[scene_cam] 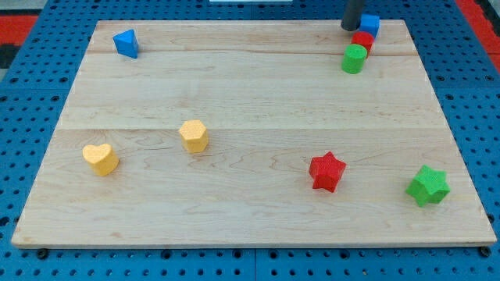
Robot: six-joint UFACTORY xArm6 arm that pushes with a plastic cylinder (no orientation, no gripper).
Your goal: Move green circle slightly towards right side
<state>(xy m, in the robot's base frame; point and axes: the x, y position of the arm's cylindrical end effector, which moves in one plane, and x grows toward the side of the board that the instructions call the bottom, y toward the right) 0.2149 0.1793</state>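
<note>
The green circle (pixel 354 58) stands near the view's top right of the wooden board (pixel 250 109). A red block (pixel 362 40) touches it just above and to the right, and a blue block (pixel 369 24) sits behind that at the board's top edge. The three form a short diagonal line. My tip (pixel 349 28) is at the top edge, just left of the blue and red blocks and above the green circle, a short way apart from it.
A blue triangle (pixel 126 43) lies at the top left. A yellow heart (pixel 101 158) and a yellow hexagon (pixel 194 135) lie at the left. A red star (pixel 326 171) and a green star (pixel 428 185) lie at the bottom right.
</note>
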